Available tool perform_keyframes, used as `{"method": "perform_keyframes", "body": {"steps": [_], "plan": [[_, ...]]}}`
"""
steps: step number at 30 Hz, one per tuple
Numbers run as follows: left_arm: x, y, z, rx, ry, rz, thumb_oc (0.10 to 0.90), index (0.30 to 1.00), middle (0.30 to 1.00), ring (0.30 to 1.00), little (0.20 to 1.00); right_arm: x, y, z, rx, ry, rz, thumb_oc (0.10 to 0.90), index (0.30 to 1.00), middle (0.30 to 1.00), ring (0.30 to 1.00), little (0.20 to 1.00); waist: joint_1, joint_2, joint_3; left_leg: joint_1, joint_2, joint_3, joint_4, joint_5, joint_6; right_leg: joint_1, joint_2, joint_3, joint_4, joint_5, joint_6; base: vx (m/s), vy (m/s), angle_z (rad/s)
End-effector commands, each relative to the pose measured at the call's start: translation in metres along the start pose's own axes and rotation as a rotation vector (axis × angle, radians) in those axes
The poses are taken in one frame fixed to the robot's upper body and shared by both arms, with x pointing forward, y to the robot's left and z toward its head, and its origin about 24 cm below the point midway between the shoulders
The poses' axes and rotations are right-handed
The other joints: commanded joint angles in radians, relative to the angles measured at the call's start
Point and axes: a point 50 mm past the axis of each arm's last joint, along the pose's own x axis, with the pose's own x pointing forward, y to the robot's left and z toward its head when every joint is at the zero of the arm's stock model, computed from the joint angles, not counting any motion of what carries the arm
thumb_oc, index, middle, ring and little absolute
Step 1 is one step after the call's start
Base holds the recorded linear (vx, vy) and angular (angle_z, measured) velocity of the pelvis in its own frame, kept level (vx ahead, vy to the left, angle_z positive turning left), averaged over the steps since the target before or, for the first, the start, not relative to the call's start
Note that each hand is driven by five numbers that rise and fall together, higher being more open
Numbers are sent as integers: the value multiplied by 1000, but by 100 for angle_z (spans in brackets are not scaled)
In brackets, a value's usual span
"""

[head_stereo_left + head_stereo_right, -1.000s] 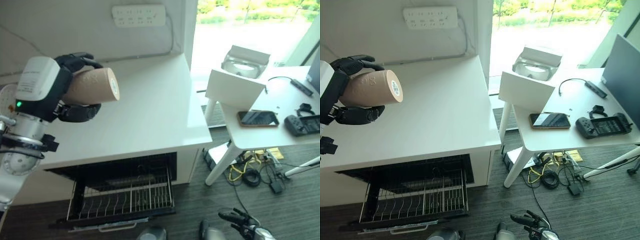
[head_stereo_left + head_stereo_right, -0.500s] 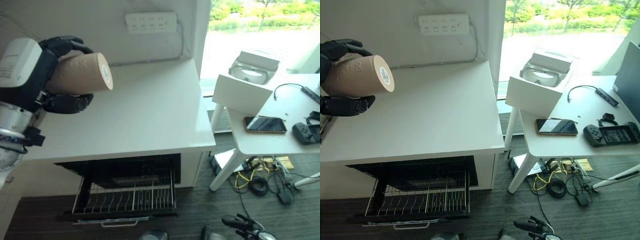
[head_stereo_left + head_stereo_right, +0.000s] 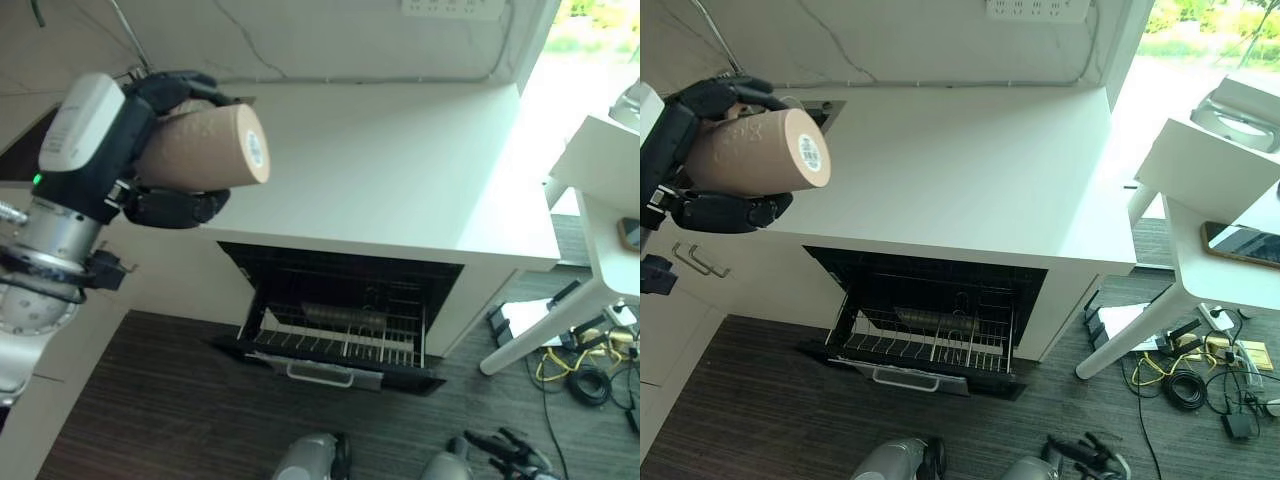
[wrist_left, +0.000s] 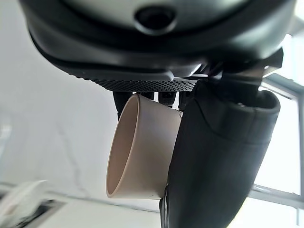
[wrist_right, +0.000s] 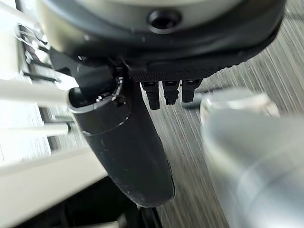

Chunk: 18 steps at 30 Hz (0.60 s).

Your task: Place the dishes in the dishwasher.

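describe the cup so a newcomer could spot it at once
Start at the white counter with the open dishwasher under it, then look above its left end, where the left hand is raised. The cup lies sideways in that hand's curled fingers: tan, with a small sticker on its flat base, held clear of the counter.

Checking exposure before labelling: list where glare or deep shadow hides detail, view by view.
Left eye view: daylight washes out the upper right corner; the dishwasher is dark inside. Left wrist view: the left hand, round the cup, is backlit. Right wrist view: the right hand is in shadow.
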Motion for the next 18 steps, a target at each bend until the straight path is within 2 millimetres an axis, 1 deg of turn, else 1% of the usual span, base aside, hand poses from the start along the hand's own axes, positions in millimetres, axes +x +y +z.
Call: {"method": "perform_keyframes", "body": {"steps": [1, 2, 3, 5, 7, 10, 11, 14, 15, 16, 18], "plan": [[9, 32, 27, 16, -169, 226, 400, 300, 300, 300, 300, 0, -7, 53, -20, -257, -42, 800, 900, 900, 900, 900, -27, 21, -74, 114, 70, -78, -180, -25, -87, 22, 54, -41, 20, -106, 16, -9, 17, 18], [9, 32, 27, 12, -168, 225, 400, 300, 300, 300, 300, -1, -7, 53, -20, -259, -41, 800, 900, 900, 900, 900, -28, 20, -74, 115, 71, -76, -180, -25, -87, 22, 53, -42, 20, -106, 15, 12, -31, 12], [10, 25, 27, -37, -153, 218, 400, 300, 300, 300, 300, -2, -3, 58, -11, -296, -35, 800, 900, 900, 900, 900, -31, 10, -74, 119, 78, -52, -180, -28, -88, 26, 50, -55, 20, -112, 15, 31, -63, 11], [6, 6, 24, -221, -122, 193, 400, 300, 300, 300, 300, -6, 4, 78, 26, -426, -24, 800, 900, 900, 900, 900, -38, -5, -71, 131, 96, -26, -180, -31, -91, 33, 52, -57, 20, -123, 10, 52, -85, 8], [2, -6, 22, -326, -105, 190, 400, 300, 300, 300, 300, -10, 8, 89, 54, -496, -29, 800, 900, 900, 900, 900, -47, -11, -72, 137, 101, -19, -180, -34, -93, 36, 58, -48, 20, -130, 8, 50, -48, -5], [-6, -28, 18, -527, -76, 208, 400, 300, 300, 300, 300, -22, 12, 110, 93, -650, -38, 800, 900, 900, 900, 900, -66, -20, -70, 157, 106, -7, -180, -48, -95, 41, 66, -34, 20, -143, 7, 39, -27, -15], [-8, -33, 18, -554, -71, 213, 400, 300, 300, 300, 300, -25, 13, 115, 100, -683, -39, 800, 900, 900, 900, 900, -70, -23, -71, 154, 105, -6, -180, -42, -95, 33, 67, -29, 20, -137, 4, 20, -20, -16], [-17, -55, 16, -756, -38, 275, 400, 300, 300, 300, 300, -50, 19, 146, 89, -904, -43, 800, 900, 900, 900, 900, -99, -34, -67, 171, 98, -7, -180, -51, -89, 26, 77, -1, 20, -134, 2, 1, -14, -30], [-20, -59, 16, -818, -29, 298, 400, 300, 300, 300, 300, -58, 21, 153, 86, -973, -47, 800, 900, 900, 900, 900, -106, -37, -69, 173, 93, -9, -180, -52, -86, 21, 80, 8, 20, -131, 1, 23, -1, -35], [-22, -64, 16, -850, -21, 311, 400, 300, 300, 300, 300, -66, 24, 161, 77, -1026, -48, 800, 900, 900, 900, 900, -112, -37, -66, 183, 92, -10, -180, -62, -85, 27, 83, 14, 20, -136, 3, -2, 3, -36], [-27, -73, 16, -938, -11, 362, 400, 300, 300, 300, 300, -86, 32, 177, 54, -1153, -25, 800, 900, 900, 900, 900, -132, -44, -67, 183, 84, -9, -180, -58, -80, 14, 88, 33, 20, -126, -1, -11, 8, -38]]}}
